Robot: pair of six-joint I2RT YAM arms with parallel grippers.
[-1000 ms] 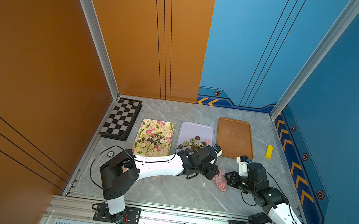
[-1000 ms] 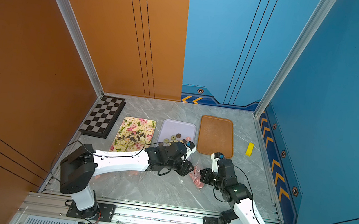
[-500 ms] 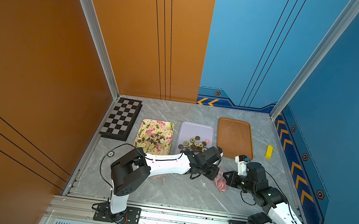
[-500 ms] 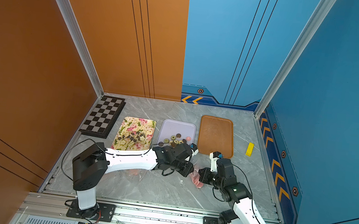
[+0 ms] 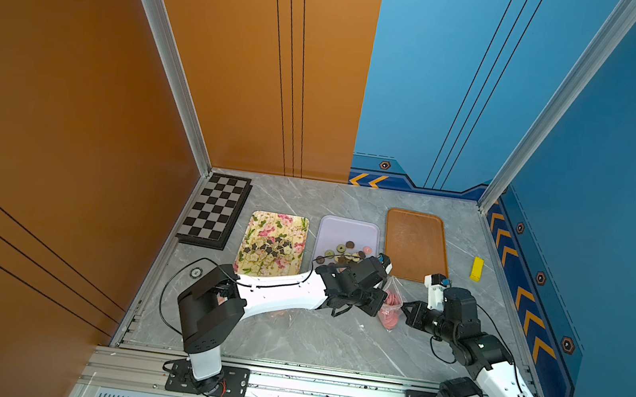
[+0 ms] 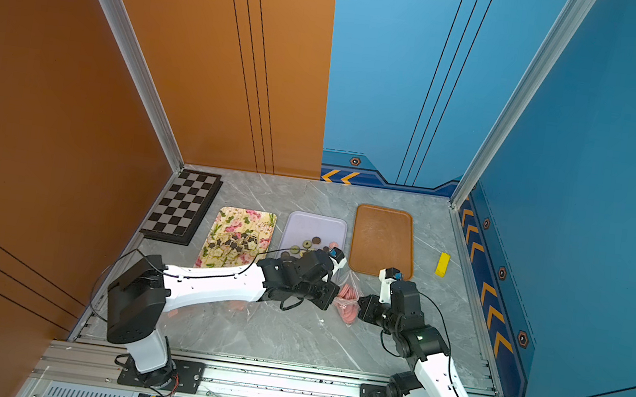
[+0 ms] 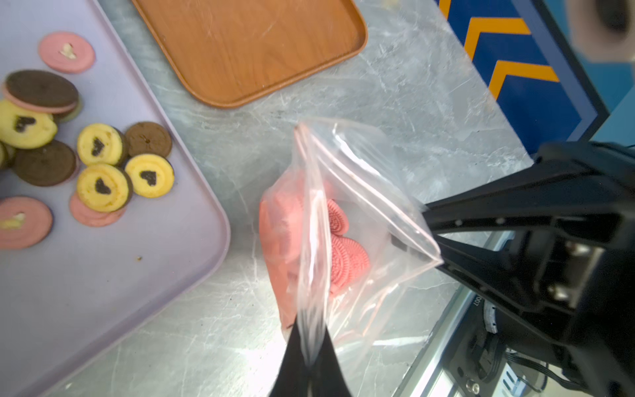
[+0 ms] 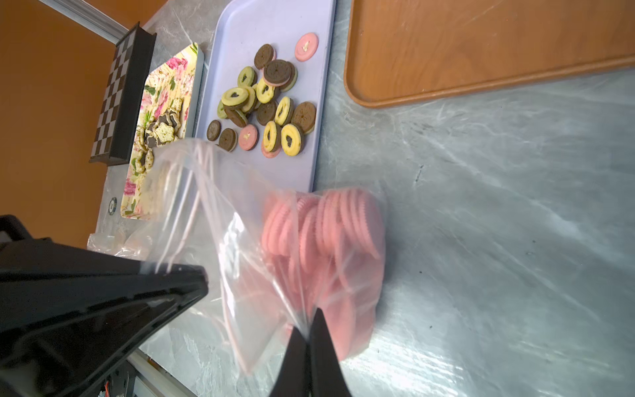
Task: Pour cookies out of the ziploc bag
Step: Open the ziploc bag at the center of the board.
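— What lies on the marble table [image 5: 310,340], biggest first?

— The brown wooden tray [image 5: 412,245], bare. Beside it the floral tray [image 5: 275,221] carries star cookies [image 5: 270,245], and between these two the lavender tray [image 5: 349,231] holds round brown, yellow-ringed and pink cookies [image 5: 345,251]. A chessboard [image 5: 214,211] sits by the orange wall.

— And the ziploc bag [image 5: 392,301]?

— It rests on the table just in front of the lavender and wooden trays, between the two arms. The pink cookies [image 7: 347,257] are piled inside it.

— The fingers?

— The left gripper [image 7: 309,357] is clenched on one edge of the bag's film. The right gripper [image 8: 307,338] pinches the film on the opposite side.

— Anything smaller?

— A yellow block [image 5: 477,268], well apart by the blue wall.
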